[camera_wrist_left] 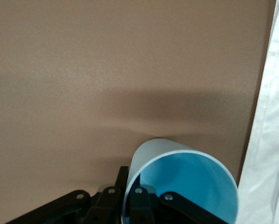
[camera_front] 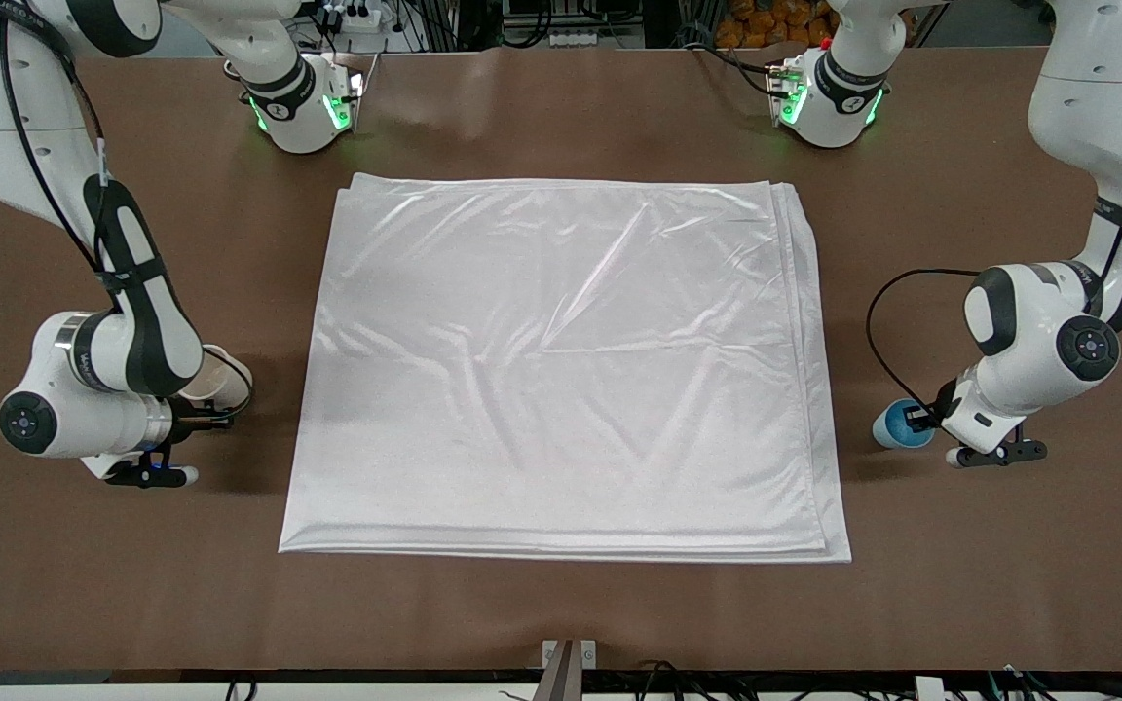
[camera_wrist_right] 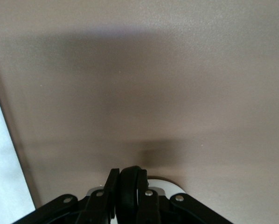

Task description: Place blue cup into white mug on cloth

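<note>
The blue cup (camera_front: 896, 426) sits on the brown table beside the cloth's edge, toward the left arm's end. My left gripper (camera_front: 923, 421) is shut on its rim, one finger inside the cup and one outside (camera_wrist_left: 130, 183); its bright blue inside (camera_wrist_left: 191, 182) shows. The white mug (camera_front: 222, 378) stands on the table toward the right arm's end, partly hidden by the right arm. My right gripper (camera_front: 203, 421) is shut on the mug's black loop handle (camera_wrist_right: 131, 186); only a sliver of the mug's pale body (camera_wrist_right: 170, 186) shows. The cloth (camera_front: 561, 370) lies flat between them with nothing on it.
The cloth's edge shows in the left wrist view (camera_wrist_left: 270, 140) and the right wrist view (camera_wrist_right: 2, 182). Bare brown table (camera_front: 561, 613) surrounds the cloth. Both arm bases with green lights stand along the table's edge farthest from the front camera.
</note>
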Available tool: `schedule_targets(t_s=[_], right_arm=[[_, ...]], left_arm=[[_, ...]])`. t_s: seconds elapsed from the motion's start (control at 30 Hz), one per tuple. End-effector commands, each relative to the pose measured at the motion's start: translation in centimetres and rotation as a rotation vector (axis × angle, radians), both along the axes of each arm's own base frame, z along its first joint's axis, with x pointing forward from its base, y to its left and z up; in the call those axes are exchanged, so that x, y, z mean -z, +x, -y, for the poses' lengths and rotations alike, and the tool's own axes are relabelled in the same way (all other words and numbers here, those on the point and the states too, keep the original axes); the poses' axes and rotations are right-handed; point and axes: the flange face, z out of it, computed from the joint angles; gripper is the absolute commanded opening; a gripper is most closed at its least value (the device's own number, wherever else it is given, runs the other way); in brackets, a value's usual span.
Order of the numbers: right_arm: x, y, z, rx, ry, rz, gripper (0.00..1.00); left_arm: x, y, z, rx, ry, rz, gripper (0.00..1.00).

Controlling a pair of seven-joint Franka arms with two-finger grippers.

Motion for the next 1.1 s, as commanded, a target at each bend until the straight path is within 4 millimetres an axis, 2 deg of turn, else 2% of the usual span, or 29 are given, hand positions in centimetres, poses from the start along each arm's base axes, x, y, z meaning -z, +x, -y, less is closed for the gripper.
schedule_targets(t_s=[0.0,0.2,0.43,0.6,0.73,0.87,0.93,1.07], right_arm=[[-0.4,-0.1,0.7,-0.032,0.012,0.001,0.09],[-1.2,0.2,0.4,-0.026,0.01,0.015,0.05],[-3.9,2.2,-1.4,0.035,-0.015,0.075,0.0],[-5.3,2.5,-3.9,0.076,-0.029,0.06,0.0],[-5.7,2.2,-7.0,0.139,-0.048,0.014,0.0],[-6.2,2.1,-10.2,0.193,-0.059,0.001,0.0],[-6.5,2.1,-11.2,0.225,-0.061,0.004,0.0],[-6.7,1.8,-13.6,0.272,-0.056,-0.009,0.0]], left_arm=[[-0.4,0.2,-0.1,0.011,-0.002,0.017,0.0],[-1.1,0.5,0.2,0.029,0.002,0.029,0.0],[-1.8,0.8,0.2,0.051,0.006,0.043,0.0],[-1.9,0.9,0.3,0.053,0.006,0.045,0.0],[-2.4,1.1,0.4,0.066,0.014,0.054,0.0],[-3.6,1.5,0.6,0.095,0.044,0.074,0.0],[-4.6,1.8,0.7,0.101,0.047,0.086,0.0],[-6.2,1.7,2.5,0.128,0.048,0.058,0.0]])
